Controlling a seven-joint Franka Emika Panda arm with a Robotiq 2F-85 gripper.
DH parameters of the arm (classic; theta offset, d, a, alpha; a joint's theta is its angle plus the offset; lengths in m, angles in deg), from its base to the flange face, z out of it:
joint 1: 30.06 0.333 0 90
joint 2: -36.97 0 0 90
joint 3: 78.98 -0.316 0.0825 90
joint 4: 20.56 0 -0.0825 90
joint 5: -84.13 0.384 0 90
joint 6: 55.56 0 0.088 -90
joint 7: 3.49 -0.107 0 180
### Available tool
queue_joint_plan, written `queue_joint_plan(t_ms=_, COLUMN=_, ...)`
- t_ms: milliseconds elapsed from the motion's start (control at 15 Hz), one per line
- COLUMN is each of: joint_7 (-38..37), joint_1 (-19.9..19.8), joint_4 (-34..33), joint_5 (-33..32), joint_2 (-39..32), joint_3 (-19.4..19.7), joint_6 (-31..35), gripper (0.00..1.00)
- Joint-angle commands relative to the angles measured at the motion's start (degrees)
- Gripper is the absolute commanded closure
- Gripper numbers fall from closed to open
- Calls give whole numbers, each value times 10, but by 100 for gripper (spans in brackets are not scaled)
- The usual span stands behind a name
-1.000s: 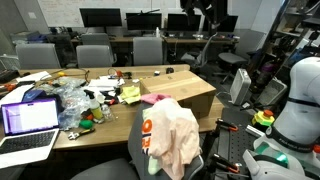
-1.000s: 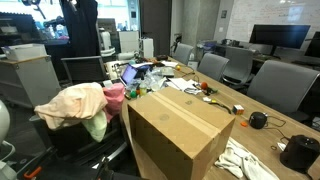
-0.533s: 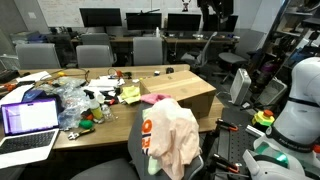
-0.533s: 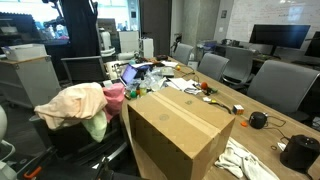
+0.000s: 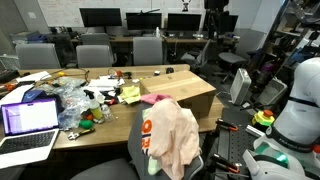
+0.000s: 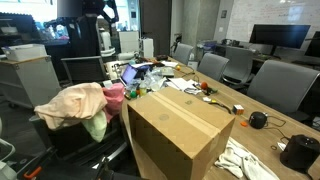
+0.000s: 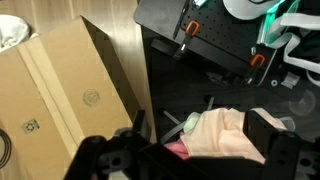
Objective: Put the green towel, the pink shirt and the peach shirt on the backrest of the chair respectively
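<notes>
gripper point(image 7: 190, 142) jaws wide over peach shirt point(image 7: 226, 136)

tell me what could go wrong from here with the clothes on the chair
1. The peach shirt lies bunched over the backrest of the chair, with the green towel hanging out beneath it. The heap may slide off if nudged.
2. The cardboard box stands close beside the chair, so the open gripper might clip its edge if lowered.

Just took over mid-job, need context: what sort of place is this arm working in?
Probably an office or lab workroom: rows of black desktop monitors, grey office chairs, and an open silver laptop on a long wooden table.
</notes>
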Motion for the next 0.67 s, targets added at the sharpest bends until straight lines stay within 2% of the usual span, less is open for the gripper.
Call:
queue_joint_plan(t_ms=0, joint_7=-17, joint_1=-31, joint_4=80, joint_5=53, joint_2=47, joint_3=33, joint_6=80, gripper=0)
queue_joint_plan(t_ms=267, joint_7=-4, joint_1=-65, joint_4=139, joint_5=85, joint_2=75, joint_3=68, joint_6=139, gripper=0)
queue_joint_plan(t_ms=600, joint_7=-13, joint_1=-106, joint_4=193, joint_5=79, joint_2=111, joint_3=91, joint_6=176, gripper=0)
